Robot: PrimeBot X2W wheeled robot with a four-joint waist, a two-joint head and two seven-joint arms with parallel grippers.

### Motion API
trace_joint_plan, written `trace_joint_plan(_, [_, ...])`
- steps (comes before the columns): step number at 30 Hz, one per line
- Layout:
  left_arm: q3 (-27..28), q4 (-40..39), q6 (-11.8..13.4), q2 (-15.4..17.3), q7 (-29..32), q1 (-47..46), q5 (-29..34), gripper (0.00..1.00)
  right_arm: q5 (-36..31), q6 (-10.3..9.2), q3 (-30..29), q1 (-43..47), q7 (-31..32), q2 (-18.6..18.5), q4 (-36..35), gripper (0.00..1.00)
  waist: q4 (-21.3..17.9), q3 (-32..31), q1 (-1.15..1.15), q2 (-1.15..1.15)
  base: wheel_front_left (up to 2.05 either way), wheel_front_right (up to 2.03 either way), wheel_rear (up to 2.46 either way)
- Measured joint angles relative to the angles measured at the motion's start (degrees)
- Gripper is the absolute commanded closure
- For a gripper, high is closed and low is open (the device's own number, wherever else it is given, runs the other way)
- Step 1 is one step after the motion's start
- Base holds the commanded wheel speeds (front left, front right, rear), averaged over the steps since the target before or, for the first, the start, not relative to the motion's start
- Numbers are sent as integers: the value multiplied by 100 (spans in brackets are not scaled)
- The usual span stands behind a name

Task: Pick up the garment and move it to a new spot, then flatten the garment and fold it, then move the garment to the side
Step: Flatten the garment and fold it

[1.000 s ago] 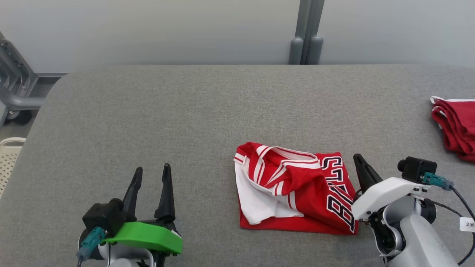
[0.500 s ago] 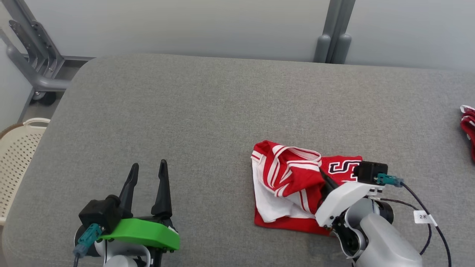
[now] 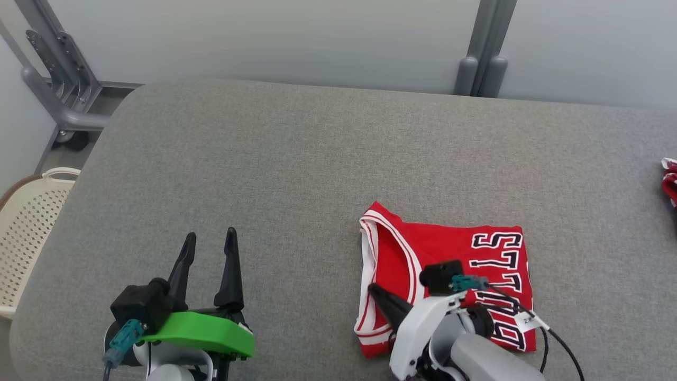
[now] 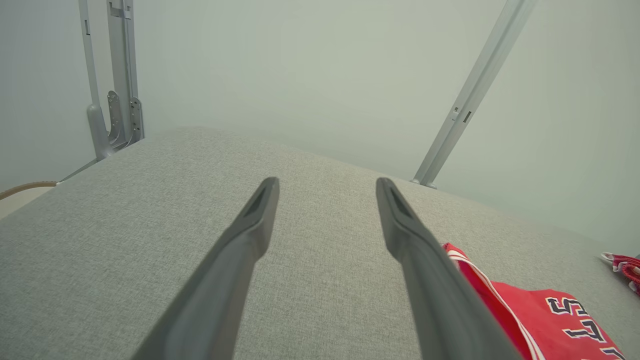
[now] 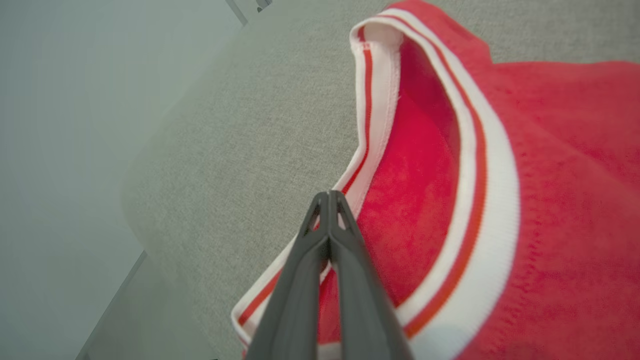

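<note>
The garment (image 3: 449,246) is a red jersey with white trim and dark lettering, lying flat and folded on the grey table (image 3: 264,159) right of centre. My right gripper (image 3: 373,289) is shut and rests low over the jersey's left part, its tip by the white-trimmed edge. The right wrist view shows the closed fingers (image 5: 328,196) lying over that trim of the jersey (image 5: 550,150), with no cloth visibly pinched. My left gripper (image 3: 209,236) stands open at the lower left, well clear of the cloth. Between its fingers in the left wrist view (image 4: 326,182) is bare table, with the jersey (image 4: 530,305) off to the right.
Another red cloth (image 3: 670,180) lies at the table's right edge. A cream perforated basket (image 3: 26,211) sits off the table's left side, near a grey metal frame (image 3: 58,95). A grey post (image 3: 481,69) stands behind the table.
The head camera has shifted. My shut right gripper has swept leftward across the jersey, and its bunched-up top layers now lie flat. The left gripper has stayed put.
</note>
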Motion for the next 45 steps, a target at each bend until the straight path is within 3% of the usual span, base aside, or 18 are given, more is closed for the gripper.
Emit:
trace_joint_plan(4, [-8, 0, 3, 4, 3, 3, -10, 0, -13, 0, 804, -5, -37, 4, 144, 100, 17, -19, 0, 0, 0, 0, 0])
trace_joint_plan(8, [-3, 4, 21, 9, 3, 10, -46, 0, 223, 0, 1181, -22, -170, 4, 253, 100, 7, -34, 0, 0, 0, 0, 0])
trace_joint_plan(14, [10, 5, 46, 25, -1, 51, -67, 0, 428, 0, 1245, -398, -468, 2, 386, 100, -84, -71, 0, 0, 0, 0, 0])
trace_joint_plan(20, [21, -27, 70, 43, -12, 101, -83, 0, 458, 0, 942, -723, -613, -127, 247, 100, -244, -128, 0, 0, 0, 0, 0])
trace_joint_plan(24, [18, -57, 88, 46, -24, 125, -83, 0, 126, 0, 303, -821, -637, -483, -90, 58, -417, -186, 0, 0, 0, 0, 0])
trace_joint_plan(25, [19, -60, 92, 46, -27, 131, -83, 0, 35, 0, 167, -812, -636, -545, -155, 43, -456, -198, 0, 0, 0, 0, 0])
trace_joint_plan(26, [14, -66, 97, 46, -29, 135, -85, 0, -66, 0, 25, -794, -637, -599, -209, 0, -494, -210, 0, 0, 0, 0, 0])
trace_joint_plan(40, [46, -142, 179, 51, -70, 298, -91, 0, -1116, 0, -1681, 3, -641, -1307, -1038, 0, -1014, -352, 0, 0, 0, 0, 0])
trace_joint_plan(45, [89, -199, 223, 82, -78, 322, -92, 0, -1425, 0, -2218, 370, -315, -1452, -1433, 0, -1095, -376, 0, 0, 0, 0, 0])
